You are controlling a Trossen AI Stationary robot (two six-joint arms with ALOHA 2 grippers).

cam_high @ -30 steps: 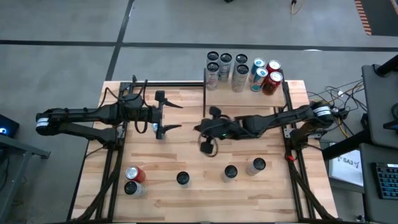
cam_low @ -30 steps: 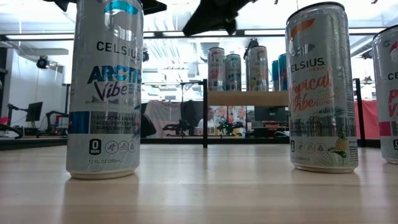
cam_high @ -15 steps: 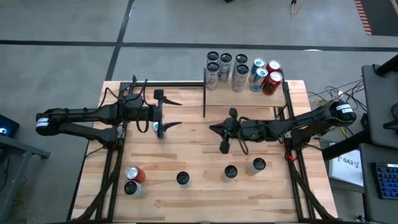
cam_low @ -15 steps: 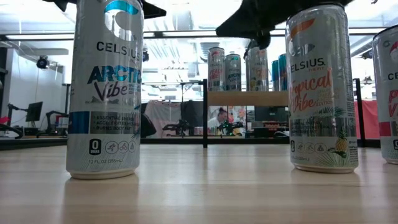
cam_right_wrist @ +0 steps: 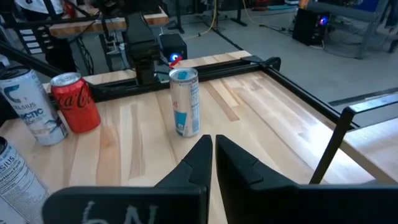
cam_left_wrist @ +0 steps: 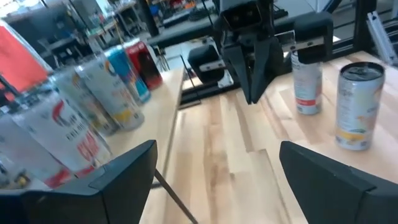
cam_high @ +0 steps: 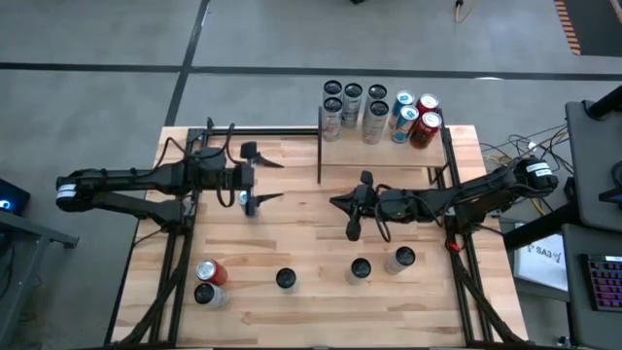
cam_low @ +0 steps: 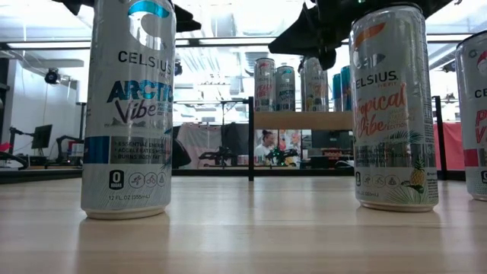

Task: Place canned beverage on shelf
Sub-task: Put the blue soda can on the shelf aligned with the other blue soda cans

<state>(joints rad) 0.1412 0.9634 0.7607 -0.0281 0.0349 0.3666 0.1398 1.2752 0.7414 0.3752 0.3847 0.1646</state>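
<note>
Light plank tabletop [cam_high: 301, 243] carries five cans [cam_high: 285, 280] along its near edge, and the shelf [cam_high: 384, 144] at the far edge holds nine more. Above mid-table the right gripper [cam_high: 353, 204] hangs with fingers pressed together, empty. Further left, the left gripper [cam_high: 264, 178] hovers with fingers spread, holding nothing.
</note>
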